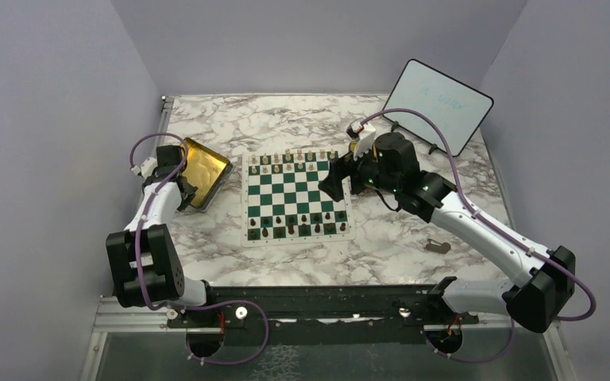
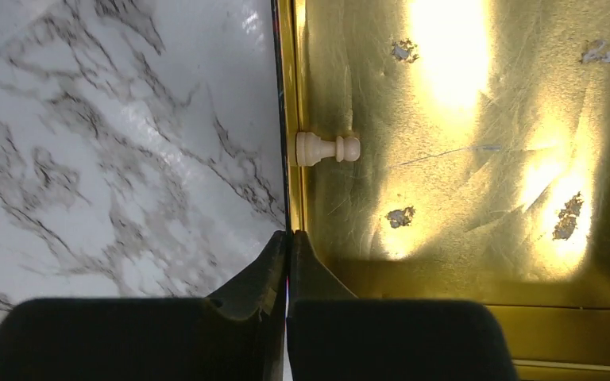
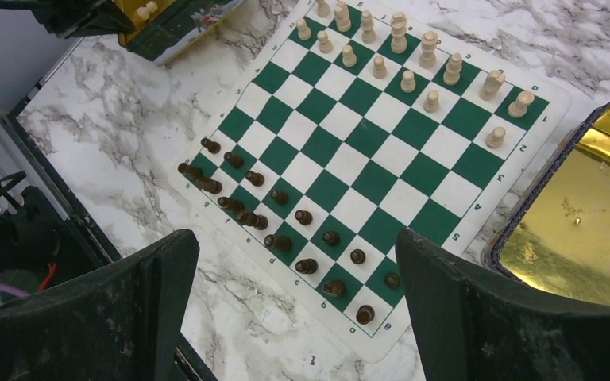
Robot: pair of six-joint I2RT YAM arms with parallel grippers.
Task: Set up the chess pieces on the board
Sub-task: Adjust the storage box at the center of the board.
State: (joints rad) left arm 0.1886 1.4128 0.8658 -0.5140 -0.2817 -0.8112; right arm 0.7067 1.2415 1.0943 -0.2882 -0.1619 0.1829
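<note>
L gripper pinched shut on wall of gold tray, one finger each side. Cream pawn lies on its side in tray, base vs wall, head pointing away. Board mid-table: cream pcs far rows, dark pcs near rows. R gripper wide open, empty, above board's right edge.

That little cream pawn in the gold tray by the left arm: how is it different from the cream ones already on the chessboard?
The pawn lies on its side, base against the wall of the gold tray; the cream pieces stand upright. The pawn is off the board; the cream pieces line two rows along one edge of it, with one gap in the pawn row. Both are the same cream colour.
</note>
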